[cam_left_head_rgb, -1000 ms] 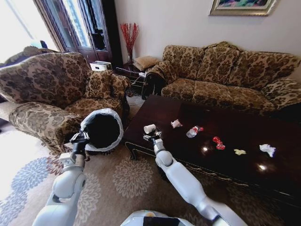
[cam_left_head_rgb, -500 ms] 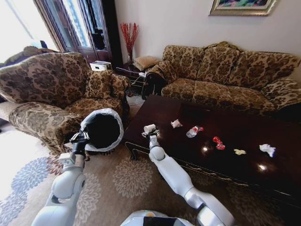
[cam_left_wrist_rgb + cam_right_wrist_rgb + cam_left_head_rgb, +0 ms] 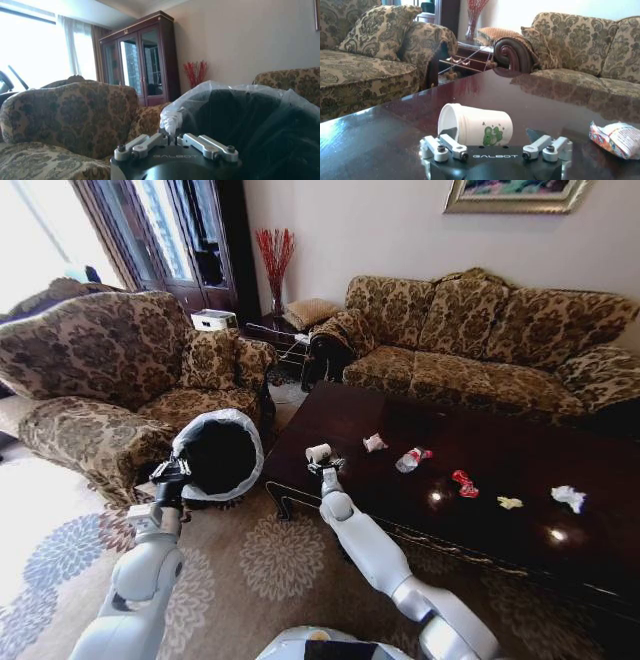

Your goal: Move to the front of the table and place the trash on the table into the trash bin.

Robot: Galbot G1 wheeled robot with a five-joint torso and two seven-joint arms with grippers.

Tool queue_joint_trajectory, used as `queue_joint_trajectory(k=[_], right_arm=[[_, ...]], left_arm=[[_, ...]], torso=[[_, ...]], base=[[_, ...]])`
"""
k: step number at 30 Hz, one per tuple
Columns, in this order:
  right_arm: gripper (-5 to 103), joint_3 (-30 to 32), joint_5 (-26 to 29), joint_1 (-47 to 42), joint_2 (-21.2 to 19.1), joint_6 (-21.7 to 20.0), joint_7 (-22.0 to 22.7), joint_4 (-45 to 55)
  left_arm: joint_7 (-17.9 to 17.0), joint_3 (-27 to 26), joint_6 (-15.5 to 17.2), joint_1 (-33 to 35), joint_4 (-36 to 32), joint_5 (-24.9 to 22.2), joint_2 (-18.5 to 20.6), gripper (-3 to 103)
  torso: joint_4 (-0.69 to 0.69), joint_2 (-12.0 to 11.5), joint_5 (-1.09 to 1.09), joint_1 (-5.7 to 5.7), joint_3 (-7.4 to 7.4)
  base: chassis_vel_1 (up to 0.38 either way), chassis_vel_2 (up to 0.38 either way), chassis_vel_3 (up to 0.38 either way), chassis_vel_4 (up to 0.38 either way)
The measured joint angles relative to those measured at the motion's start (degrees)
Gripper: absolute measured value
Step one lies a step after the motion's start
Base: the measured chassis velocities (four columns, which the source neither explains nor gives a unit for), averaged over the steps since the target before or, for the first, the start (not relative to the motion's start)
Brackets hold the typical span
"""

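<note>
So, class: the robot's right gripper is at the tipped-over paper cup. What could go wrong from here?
The paper cup lies on its side on the glossy table, so the open right gripper might nudge it and send it rolling. The left gripper holds the trash bin tilted by its liner, which could slip.

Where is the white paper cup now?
The paper cup lies on its side near the table's left front corner, just beyond the open right gripper.

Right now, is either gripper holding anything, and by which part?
The left gripper grips the trash bin by its bag-lined rim. The right gripper is open before the lying paper cup, holding nothing.
</note>
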Motion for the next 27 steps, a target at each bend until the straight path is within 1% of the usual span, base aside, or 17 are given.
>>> queue_joint_trajectory(k=[2, 3, 6, 7, 8, 9, 10, 11, 13, 14, 17, 19, 22, 23, 24, 25, 27], right_arm=[[80, 0.12, 0.01, 0.32, 0.21, 0.28, -0.30, -0.56], [80, 0.12, 0.01, 0.32, 0.21, 0.28, -0.30, -0.56], [64, 0.23, 0.00, 0.40, 0.21, 0.38, -0.30, -0.65], [64, 0.23, 0.00, 0.40, 0.21, 0.38, -0.30, -0.65], [59, 0.28, -0.02, 0.39, 0.15, 0.43, -0.23, -0.65], [59, 0.28, -0.03, 0.36, 0.04, 0.44, -0.19, -0.65], [53, 0.28, -0.04, 0.33, -0.05, 0.44, -0.15, -0.65], [53, 0.28, -0.04, 0.33, -0.05, 0.44, -0.15, -0.65], [42, 0.32, -0.05, 0.21, -0.30, 0.46, -0.02, -0.54], [42, 0.32, -0.05, 0.21, -0.30, 0.46, -0.02, -0.54], [26, 0.54, -0.09, 0.03, -0.49, 0.46, 0.40, -0.28], [26, 0.60, -0.13, 0.00, -0.51, 0.46, 0.49, -0.22], [10, 0.89, -0.41, -0.36, -1.15, 0.45, 1.11, 1.06], [10, 0.89, -0.41, -0.36, -1.15, 0.45, 1.11, 1.06], [4, 1.07, -0.42, -0.52, -1.61, 0.43, 1.33, 1.99], [2, 1.39, -0.45, -0.71, -2.21, 0.44, 1.86, 3.18], [1, 1.70, -0.50, -0.95, -2.65, 0.59, 2.49, 4.27]], left_arm=[[0.00, -0.15, -0.10, 0.17, -0.02, 0.00, 0.02, 4], [0.00, -0.15, -0.10, 0.17, -0.02, 0.00, 0.02, 4], [0.01, -0.31, -0.39, 0.47, -0.09, 0.00, 0.01, 4], [0.01, -0.31, -0.39, 0.47, -0.09, 0.00, 0.01, 4], [0.01, -0.33, -0.54, 0.55, -0.09, 0.01, -0.02, 4], [0.01, -0.34, -0.65, 0.63, -0.09, 0.03, -0.06, 4], [0.01, -0.34, -0.69, 0.65, -0.09, 0.04, -0.08, 4], [0.01, -0.34, -0.69, 0.65, -0.09, 0.04, -0.08, 4], [0.02, -0.35, -0.74, 0.66, -0.09, 0.06, -0.10, 4], [0.02, -0.35, -0.74, 0.66, -0.09, 0.06, -0.10, 4], [0.02, -0.35, -0.76, 0.61, -0.10, 0.06, -0.08, 4], [0.02, -0.35, -0.76, 0.59, -0.10, 0.06, -0.07, 4], [0.02, -0.34, -0.76, 0.39, -0.11, 0.05, 0.02, 4], [0.02, -0.34, -0.76, 0.39, -0.11, 0.05, 0.02, 4], [0.02, -0.30, -0.76, 0.26, -0.11, 0.02, 0.05, 4], [0.02, -0.21, -0.76, 0.12, -0.11, 0.02, 0.09, 4], [0.05, -0.09, -0.72, -0.01, -0.12, 0.00, 0.12, 4]], torso=[[0.00, 0.00, 0.00, 0.00, 0.00], [0.00, 0.00, 0.00, 0.00, 0.00], [0.00, 0.00, 0.00, 0.00, 0.00], [0.00, 0.00, 0.00, 0.00, 0.00], [0.00, 0.00, 0.00, 0.00, 0.00], [0.00, 0.00, 0.00, 0.00, 0.00], [0.00, 0.00, 0.00, 0.00, 0.00], [0.00, 0.00, 0.00, 0.00, 0.00], [0.00, 0.00, 0.00, 0.00, 0.00], [0.00, 0.00, 0.00, 0.00, 0.00], [0.00, 0.00, 0.00, 0.00, 0.00], [0.00, 0.00, 0.00, 0.00, 0.00], [0.01, 0.00, 0.00, 0.00, 0.00], [0.01, 0.00, 0.00, 0.00, 0.00], [0.01, 0.00, 0.00, 0.00, 0.00], [0.00, 0.00, 0.00, 0.00, 0.00], [0.00, 0.00, 0.00, 0.00, 0.00]], base=[[0.000, 0.000, 0.000, 0.000], [0.000, 0.000, 0.000, 0.000], [0.000, 0.000, 0.000, 0.000], [0.000, 0.000, 0.000, 0.000], [0.000, 0.000, 0.000, 0.000], [0.000, 0.000, 0.000, 0.000], [0.000, 0.000, 0.000, 0.000], [0.000, 0.000, 0.000, 0.000], [0.000, 0.000, 0.000, 0.000], [0.000, 0.000, 0.000, 0.000], [0.000, 0.000, 0.000, 0.000], [0.000, 0.000, 0.000, 0.000], [0.000, 0.000, 0.000, 0.000], [0.000, 0.000, 0.000, 0.000], [0.000, 0.000, 0.000, 0.000], [0.000, 0.000, 0.000, 0.000], [0.000, 0.000, 0.000, 0.000]])
